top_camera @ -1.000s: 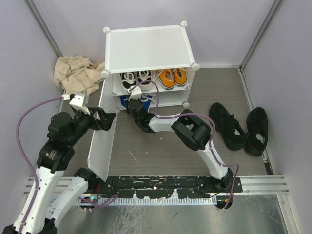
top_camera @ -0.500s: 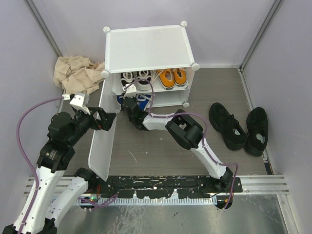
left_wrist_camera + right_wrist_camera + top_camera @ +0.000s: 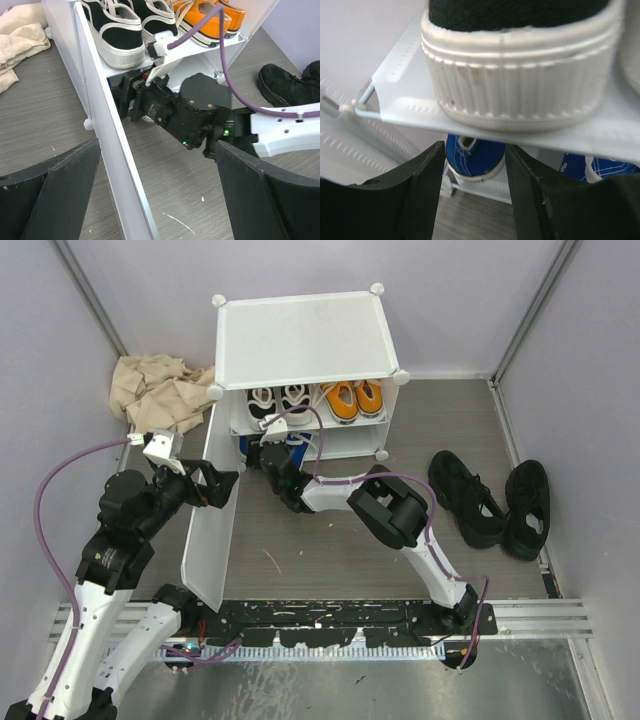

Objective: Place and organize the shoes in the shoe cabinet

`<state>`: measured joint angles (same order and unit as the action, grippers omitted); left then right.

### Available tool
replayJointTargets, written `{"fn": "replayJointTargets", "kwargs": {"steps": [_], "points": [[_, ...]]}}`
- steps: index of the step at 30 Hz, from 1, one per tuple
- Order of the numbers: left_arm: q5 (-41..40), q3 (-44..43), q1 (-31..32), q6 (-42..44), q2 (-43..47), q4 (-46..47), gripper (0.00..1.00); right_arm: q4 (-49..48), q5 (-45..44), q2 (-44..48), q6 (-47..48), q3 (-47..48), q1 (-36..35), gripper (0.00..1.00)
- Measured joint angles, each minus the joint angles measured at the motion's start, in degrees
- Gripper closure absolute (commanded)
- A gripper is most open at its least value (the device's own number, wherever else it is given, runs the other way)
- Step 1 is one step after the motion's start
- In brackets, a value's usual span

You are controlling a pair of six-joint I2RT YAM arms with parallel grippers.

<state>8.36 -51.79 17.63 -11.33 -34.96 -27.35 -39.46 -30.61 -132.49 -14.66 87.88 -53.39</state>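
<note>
The white shoe cabinet (image 3: 300,340) stands at the back with its door (image 3: 210,520) swung open to the left. White-and-black sneakers (image 3: 278,400) and orange sneakers (image 3: 352,398) sit on the upper shelf (image 3: 410,105). My right gripper (image 3: 268,452) reaches into the lower compartment. In the right wrist view it (image 3: 475,150) is open, with the heel of a blue shoe (image 3: 472,160) standing just beyond the fingers and a second blue shoe (image 3: 580,167) to its right. My left gripper (image 3: 157,150) is open wide, the door's edge (image 3: 115,150) running between its fingers. Two black shoes (image 3: 465,495) lie on the floor at the right.
A crumpled beige cloth (image 3: 160,390) lies left of the cabinet against the wall. Purple walls close in on both sides. My right arm (image 3: 195,112) stretches across the floor in front of the cabinet opening.
My right gripper was shut and has opened in front of the blue shoe in the lower compartment, and has drawn back slightly. The left arm and the door have not moved.
</note>
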Motion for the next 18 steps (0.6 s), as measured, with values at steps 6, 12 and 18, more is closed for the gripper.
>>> {"fn": "replayJointTargets", "kwargs": {"steps": [6, 12, 18], "points": [[0.0, 0.0, 0.0, 0.0, 0.0, 0.0, 0.02, -1.3, 1.8, 9.6, -0.3, -11.3, -0.5, 0.29], [0.0, 0.0, 0.0, 0.0, 0.0, 0.0, 0.02, -0.7, 6.0, 20.6, -2.3, -21.7, -1.2, 0.20], [0.0, 0.0, 0.0, 0.0, 0.0, 0.0, 0.02, 3.1, 7.4, 28.0, -3.4, -28.6, -1.9, 0.20]]}}
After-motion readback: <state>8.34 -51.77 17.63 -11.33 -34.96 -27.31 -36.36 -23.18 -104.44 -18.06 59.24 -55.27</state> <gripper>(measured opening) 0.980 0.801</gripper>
